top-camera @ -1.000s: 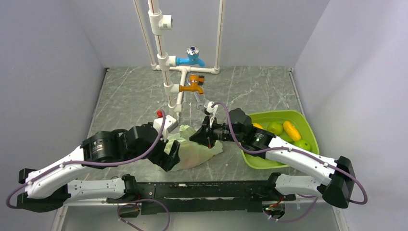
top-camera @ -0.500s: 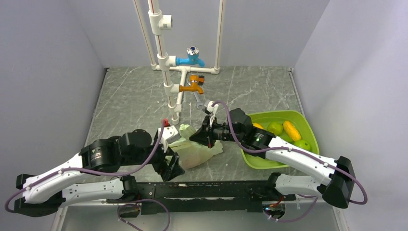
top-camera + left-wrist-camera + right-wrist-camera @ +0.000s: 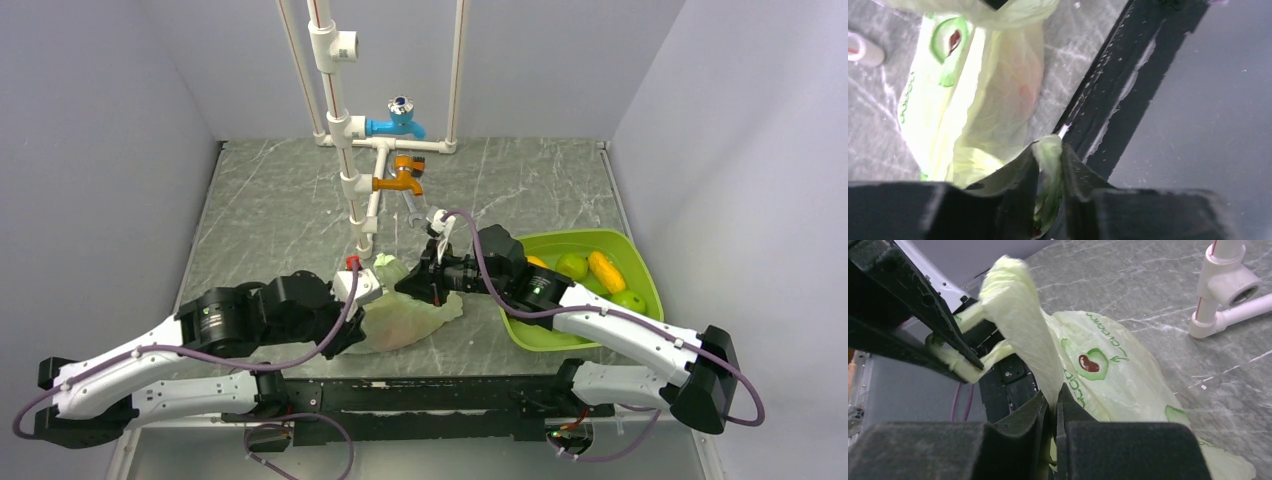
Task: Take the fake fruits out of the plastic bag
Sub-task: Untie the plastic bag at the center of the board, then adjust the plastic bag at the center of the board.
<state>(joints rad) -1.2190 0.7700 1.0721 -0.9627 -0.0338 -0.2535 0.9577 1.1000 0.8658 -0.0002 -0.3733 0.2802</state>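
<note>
- Clamping the left gripper (image 3: 1048, 165) on a fold at the near-left corner of the plastic bag (image 3: 405, 318), and the right gripper (image 3: 1052, 400) on a strip of its far edge.
- Holding the right pinch still while the left gripper closes, without tearing thin film.
- Watching a reddish lump (image 3: 1020, 87) inside, likely one more of the fake fruits (image 3: 590, 268) resting in the lime-green tray (image 3: 560, 338), well apart.
- Leaving the bag slumped on the table (image 3: 280, 210) between both grippers.

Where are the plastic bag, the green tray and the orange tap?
plastic bag (image 3: 405, 318): top view, on its crumpled middle.
green tray (image 3: 538, 336): top view, on its near wall.
orange tap (image 3: 399, 183): top view, on its body.
</note>
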